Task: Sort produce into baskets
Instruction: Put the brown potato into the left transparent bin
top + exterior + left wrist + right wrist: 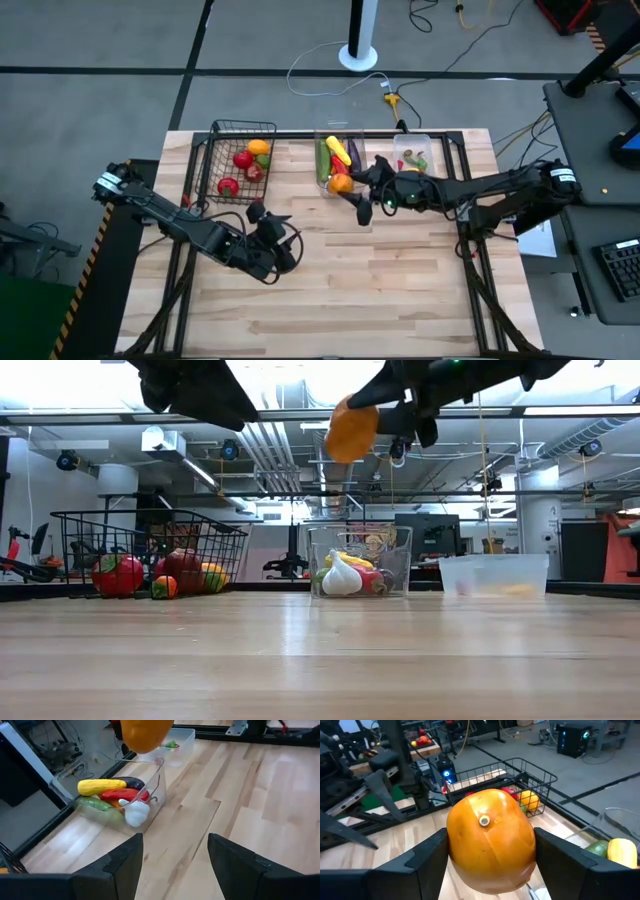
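Observation:
My right gripper [346, 189] is shut on an orange pepper [490, 845] and holds it high above the table [350, 430], by the near end of the taller clear bin [337, 160]. That bin holds a green cucumber, a yellow squash [100, 786], an eggplant, a red pepper and white garlic [137, 814]. The black wire basket [243, 158] at the far left holds red and yellow produce. The shallow clear bin [415, 154] stands at the far right. My left gripper [266, 217] is open and empty over the table's middle left. My right gripper pinches the orange pepper by two opposite sides [451, 851] between its two fingers [559, 862]. The fingers come roughly level from the table's right. The pepper is lifted clear of the table and the bin, and its stem socket [484, 821] faces back toward the wrist.
The three containers stand in a row along the table's far edge. The near half of the wooden table [400, 290] is bare. Cables and a white post base [358, 55] lie on the floor beyond the far edge.

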Robot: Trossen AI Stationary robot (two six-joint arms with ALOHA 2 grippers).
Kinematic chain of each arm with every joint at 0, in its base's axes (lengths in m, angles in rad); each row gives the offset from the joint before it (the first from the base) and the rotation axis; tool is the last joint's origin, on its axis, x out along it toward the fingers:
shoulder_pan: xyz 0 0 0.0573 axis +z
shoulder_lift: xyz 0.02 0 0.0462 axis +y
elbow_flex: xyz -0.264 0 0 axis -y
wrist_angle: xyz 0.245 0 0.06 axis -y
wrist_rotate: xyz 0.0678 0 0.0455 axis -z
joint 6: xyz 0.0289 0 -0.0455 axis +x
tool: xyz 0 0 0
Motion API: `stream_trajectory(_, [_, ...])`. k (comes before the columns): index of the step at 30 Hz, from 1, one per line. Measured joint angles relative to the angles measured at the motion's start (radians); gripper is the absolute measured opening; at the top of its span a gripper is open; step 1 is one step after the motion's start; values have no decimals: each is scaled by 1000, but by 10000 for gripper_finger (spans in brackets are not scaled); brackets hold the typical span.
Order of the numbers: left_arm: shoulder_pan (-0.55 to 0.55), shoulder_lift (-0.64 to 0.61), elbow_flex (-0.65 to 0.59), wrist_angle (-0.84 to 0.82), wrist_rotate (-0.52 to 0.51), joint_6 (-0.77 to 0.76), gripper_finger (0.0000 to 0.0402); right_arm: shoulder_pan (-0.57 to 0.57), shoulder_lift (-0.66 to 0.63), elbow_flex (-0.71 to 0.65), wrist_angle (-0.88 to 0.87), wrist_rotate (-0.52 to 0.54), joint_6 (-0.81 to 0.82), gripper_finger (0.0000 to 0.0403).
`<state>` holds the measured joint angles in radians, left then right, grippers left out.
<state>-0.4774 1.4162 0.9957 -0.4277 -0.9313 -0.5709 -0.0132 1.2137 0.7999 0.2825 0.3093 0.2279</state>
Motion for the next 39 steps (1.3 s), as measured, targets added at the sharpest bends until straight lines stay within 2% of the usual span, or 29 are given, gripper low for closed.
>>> stream_trajectory(4, [0,0,1,-42,10,-96,205,-1,0,19,-44,3,51,258])
stream_trajectory(10, [2,-62,1,-305,-62,-243,205,-1,5,160,-249,5,53,258])
stream_trajectory(13, [2,-105,0,-336,-73,-240,205,-1,16,244,-378,1,2,258])
stream_trajectory(16, [0,-132,-2,-339,-72,-225,205,0,27,274,-412,-6,-16,258])
stream_trajectory(19, [0,-134,-3,-354,-28,-206,205,3,29,272,-420,-53,-3,258])
stream_trajectory(24, [0,-123,-4,-343,122,-111,205,5,35,263,-543,-60,77,258])
stream_trajectory(27, [-7,-121,-21,-239,198,4,201,4,34,263,-581,-43,107,258])
stream_trajectory(34, [-13,-150,-154,213,340,340,174,4,34,276,-583,-44,102,258])
stream_trajectory(37, [2,-191,-216,346,356,444,163,4,34,277,-582,-44,89,258])
stream_trajectory(39, [24,-237,-249,392,401,494,158,4,34,277,-582,-44,74,258])
